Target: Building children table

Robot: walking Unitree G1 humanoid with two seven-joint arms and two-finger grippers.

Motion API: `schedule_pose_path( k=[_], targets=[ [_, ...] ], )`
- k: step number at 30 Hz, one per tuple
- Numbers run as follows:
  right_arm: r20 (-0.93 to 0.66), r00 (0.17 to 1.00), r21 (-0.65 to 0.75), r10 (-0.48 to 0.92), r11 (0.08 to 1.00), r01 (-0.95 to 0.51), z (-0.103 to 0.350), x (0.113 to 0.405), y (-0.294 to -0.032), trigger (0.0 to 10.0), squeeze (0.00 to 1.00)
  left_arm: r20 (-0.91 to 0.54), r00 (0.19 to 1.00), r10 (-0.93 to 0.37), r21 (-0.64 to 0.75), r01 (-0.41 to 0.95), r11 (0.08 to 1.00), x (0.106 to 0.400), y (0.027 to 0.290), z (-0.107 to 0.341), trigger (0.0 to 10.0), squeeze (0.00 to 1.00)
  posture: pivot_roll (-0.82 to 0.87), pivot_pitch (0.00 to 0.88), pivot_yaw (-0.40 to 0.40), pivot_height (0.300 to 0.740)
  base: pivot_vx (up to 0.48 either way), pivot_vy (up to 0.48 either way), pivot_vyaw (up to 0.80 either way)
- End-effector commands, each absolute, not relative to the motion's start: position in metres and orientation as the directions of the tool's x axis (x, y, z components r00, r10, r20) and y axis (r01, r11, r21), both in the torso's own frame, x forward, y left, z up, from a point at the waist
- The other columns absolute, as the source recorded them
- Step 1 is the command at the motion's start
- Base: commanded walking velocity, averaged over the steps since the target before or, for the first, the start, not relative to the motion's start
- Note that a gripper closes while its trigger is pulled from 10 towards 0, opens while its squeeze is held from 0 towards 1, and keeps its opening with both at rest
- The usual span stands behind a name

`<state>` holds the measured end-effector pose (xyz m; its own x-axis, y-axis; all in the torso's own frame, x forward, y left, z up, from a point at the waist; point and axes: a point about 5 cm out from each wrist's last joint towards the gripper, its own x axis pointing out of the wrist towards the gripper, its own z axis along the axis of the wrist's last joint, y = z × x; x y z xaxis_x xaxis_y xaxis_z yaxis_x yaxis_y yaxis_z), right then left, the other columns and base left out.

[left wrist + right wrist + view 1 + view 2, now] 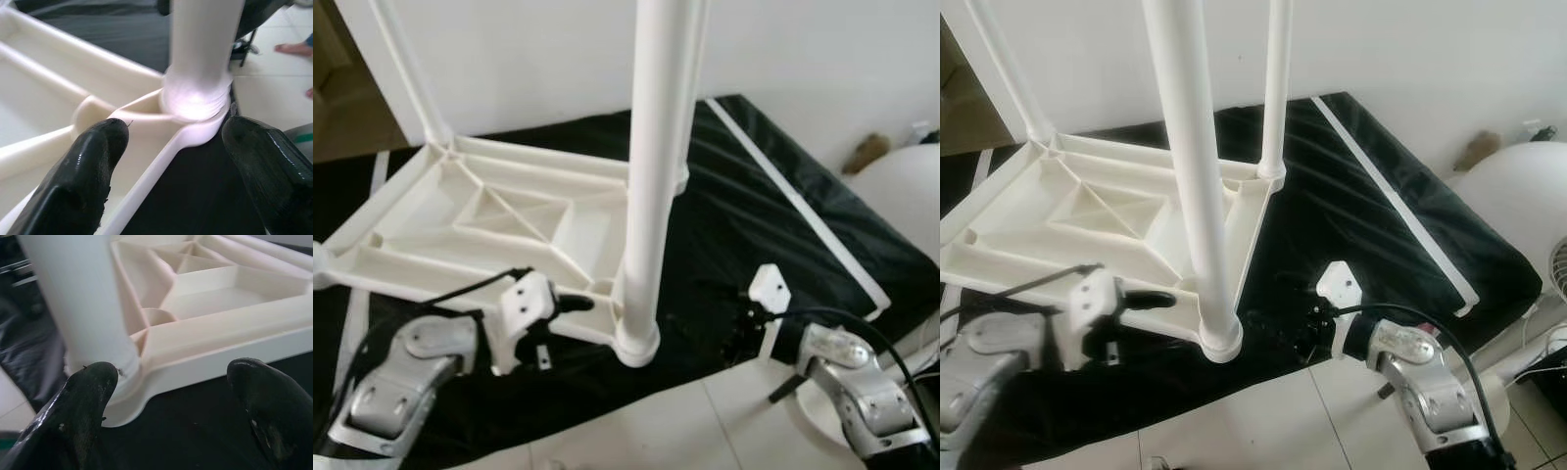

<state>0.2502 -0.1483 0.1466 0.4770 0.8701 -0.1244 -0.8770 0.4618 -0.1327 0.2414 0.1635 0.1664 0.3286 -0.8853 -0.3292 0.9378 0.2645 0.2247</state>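
A white plastic table top [489,220] lies upside down on a black sheet [744,225]. Three white legs stand up from its corners; the nearest leg [648,186] sits in the front corner socket [636,345]. My left gripper [576,305] is open just left of that socket, over the table's front rim. In the left wrist view its fingers [93,161] spread on either side of the leg's base [195,98]. My right gripper [1293,323] is open, low over the sheet to the right of the same leg, with the leg [78,303] and table rim ahead of it.
The sheet lies on a raised work table above a pale tiled floor [705,421] against a white wall [803,49]. A white strip [803,211] runs along the sheet's right side. A white rounded object [906,196] stands at the right. A person's foot [293,48] is on the tiles.
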Motion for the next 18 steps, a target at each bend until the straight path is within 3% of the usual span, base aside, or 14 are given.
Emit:
schedule_pose_path(
  k=[1,4,9,18],
  targets=[
    [-0.149,0.387,-0.126,0.910,0.371,-0.920,0.149,0.245,-0.141,10.0,0.00,-0.365,0.352,-0.862,0.260,0.927,0.269,0.245,0.178,0.171,10.0,0.00,0.00,0.045,-0.009,0.740,0.000,0.000,0.00],
    [-0.166,0.317,-0.118,0.934,0.301,-0.946,0.151,0.242,-0.136,10.0,0.00,-0.382,0.408,-0.829,0.276,0.907,0.319,0.250,0.193,0.174,10.0,0.00,0.01,0.037,-0.015,0.740,0.000,0.000,0.00],
    [-0.167,0.276,-0.122,0.946,0.258,-0.958,0.151,0.243,-0.128,10.0,0.00,-0.384,0.473,-0.793,0.318,0.874,0.368,0.257,0.206,0.174,10.0,0.00,0.01,0.032,-0.019,0.740,0.000,0.000,0.00],
    [-0.123,0.333,-0.169,0.935,0.311,-0.935,0.154,0.258,-0.109,10.0,0.00,-0.362,0.512,-0.779,0.334,0.851,0.404,0.263,0.204,0.171,10.0,0.00,0.02,0.031,-0.021,0.740,0.000,0.000,0.00]
  ],
)
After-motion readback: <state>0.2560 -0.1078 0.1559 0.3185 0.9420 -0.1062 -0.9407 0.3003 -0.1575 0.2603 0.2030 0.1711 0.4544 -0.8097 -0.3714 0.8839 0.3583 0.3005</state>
